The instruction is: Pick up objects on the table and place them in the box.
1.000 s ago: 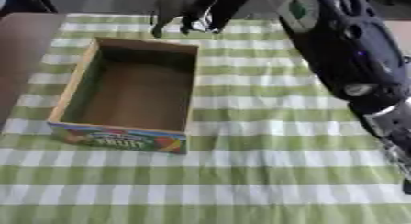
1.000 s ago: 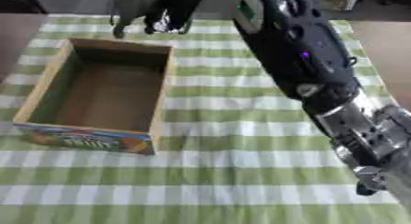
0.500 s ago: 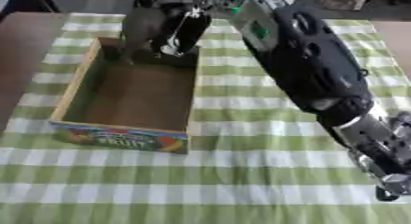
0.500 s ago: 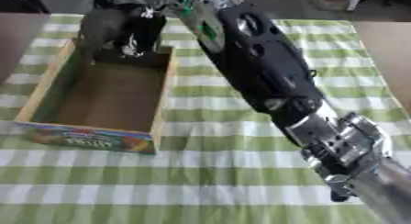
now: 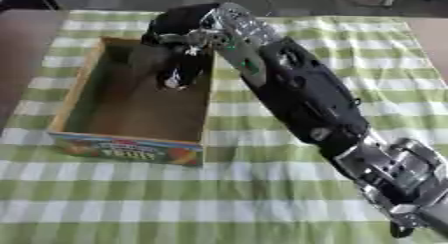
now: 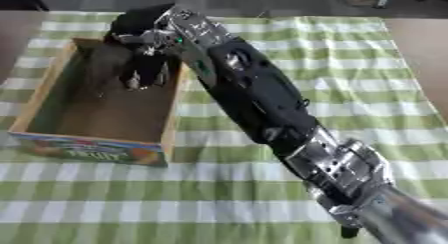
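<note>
- Left eye view: the right hand (image 5: 179,63) reaches from the lower right across the green checked cloth (image 5: 262,198) and hangs over the far end of the box (image 5: 131,147), inside its walls.
- Its fingers point down and curl around something grey and rounded (image 5: 149,58); I cannot make out what the thing is, and it sits just to the left of the fingers, above the box floor.
- I judge the hand to be gripping this grey thing, which is above the far left part of the box and not clearly resting on the bottom.
- The rest of the box floor shows brown, with nothing else lying in it that I can see.
- No other loose thing shows on the cloth, though the arm hides a strip of it.
- Right eye view: the same hand (image 6: 144,58) appears over the far part of the box (image 6: 87,150), fingers downward and closed on the grey thing (image 6: 105,63).
- The brown desk (image 6: 420,43) shows bare at the far right corner beyond the cloth.
- The left hand is not in either view.
- Judged from this, the carry is nearly over: the thing is inside the box's outline and only the release is left.
- Whether more things wait outside the view, I cannot tell.
</note>
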Available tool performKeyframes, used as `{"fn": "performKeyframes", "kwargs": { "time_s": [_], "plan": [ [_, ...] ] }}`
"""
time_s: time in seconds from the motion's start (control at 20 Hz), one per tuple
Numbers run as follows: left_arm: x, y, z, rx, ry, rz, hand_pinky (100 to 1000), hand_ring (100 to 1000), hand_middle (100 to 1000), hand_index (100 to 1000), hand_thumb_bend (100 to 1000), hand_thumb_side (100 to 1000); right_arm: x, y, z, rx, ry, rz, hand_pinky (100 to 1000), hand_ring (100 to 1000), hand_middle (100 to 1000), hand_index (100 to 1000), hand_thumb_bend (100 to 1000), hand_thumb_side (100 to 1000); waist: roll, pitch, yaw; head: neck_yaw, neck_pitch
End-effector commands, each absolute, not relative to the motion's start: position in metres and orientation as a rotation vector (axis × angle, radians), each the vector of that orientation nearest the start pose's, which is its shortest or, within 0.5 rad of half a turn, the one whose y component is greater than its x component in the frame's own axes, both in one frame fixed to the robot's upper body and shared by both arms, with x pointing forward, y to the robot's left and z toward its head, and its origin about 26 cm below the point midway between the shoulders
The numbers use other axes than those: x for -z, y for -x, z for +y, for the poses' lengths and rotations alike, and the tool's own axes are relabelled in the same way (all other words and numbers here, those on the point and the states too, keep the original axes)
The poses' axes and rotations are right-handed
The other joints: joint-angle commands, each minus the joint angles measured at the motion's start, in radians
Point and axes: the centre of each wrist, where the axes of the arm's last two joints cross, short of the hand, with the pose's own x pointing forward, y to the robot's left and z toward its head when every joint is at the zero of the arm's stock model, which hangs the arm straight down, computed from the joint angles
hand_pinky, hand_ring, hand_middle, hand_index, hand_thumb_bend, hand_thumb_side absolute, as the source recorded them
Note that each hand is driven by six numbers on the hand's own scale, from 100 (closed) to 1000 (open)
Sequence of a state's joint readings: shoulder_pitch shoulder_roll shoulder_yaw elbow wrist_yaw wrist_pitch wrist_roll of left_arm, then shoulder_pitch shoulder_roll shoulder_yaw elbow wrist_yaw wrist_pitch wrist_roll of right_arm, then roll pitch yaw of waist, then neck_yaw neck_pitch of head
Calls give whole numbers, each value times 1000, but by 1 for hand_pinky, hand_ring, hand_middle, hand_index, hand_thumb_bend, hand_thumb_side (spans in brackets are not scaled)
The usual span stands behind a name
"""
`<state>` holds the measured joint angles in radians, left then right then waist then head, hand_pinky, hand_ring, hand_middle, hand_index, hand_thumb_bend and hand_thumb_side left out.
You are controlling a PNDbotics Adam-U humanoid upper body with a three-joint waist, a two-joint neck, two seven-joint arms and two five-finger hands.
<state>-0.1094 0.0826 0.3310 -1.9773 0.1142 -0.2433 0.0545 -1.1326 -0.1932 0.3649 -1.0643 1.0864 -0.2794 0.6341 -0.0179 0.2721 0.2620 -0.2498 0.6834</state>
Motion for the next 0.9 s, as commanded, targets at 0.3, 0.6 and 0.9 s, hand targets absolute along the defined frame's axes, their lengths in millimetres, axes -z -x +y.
{"fn": "performKeyframes", "kwargs": {
  "time_s": [0.3,0.6,0.9],
  "plan": [
    [-142,-268,323,-229,-273,-2371,335,385,695,535,100,768,-233,-468,-82,2847,-1172,1833,898,879,648,742,100,449,5,-8,10,-12,-8],
    [-142,-269,323,-232,-267,-2373,335,386,695,536,100,767,-221,-473,-83,2898,-1131,1793,916,920,778,883,294,535,5,-6,14,-15,-9],
    [-143,-269,322,-229,-262,-2373,336,387,695,536,100,767,-230,-473,-81,2892,-1139,1745,958,982,901,1000,547,548,6,-7,16,-20,-11]
  ]
}}
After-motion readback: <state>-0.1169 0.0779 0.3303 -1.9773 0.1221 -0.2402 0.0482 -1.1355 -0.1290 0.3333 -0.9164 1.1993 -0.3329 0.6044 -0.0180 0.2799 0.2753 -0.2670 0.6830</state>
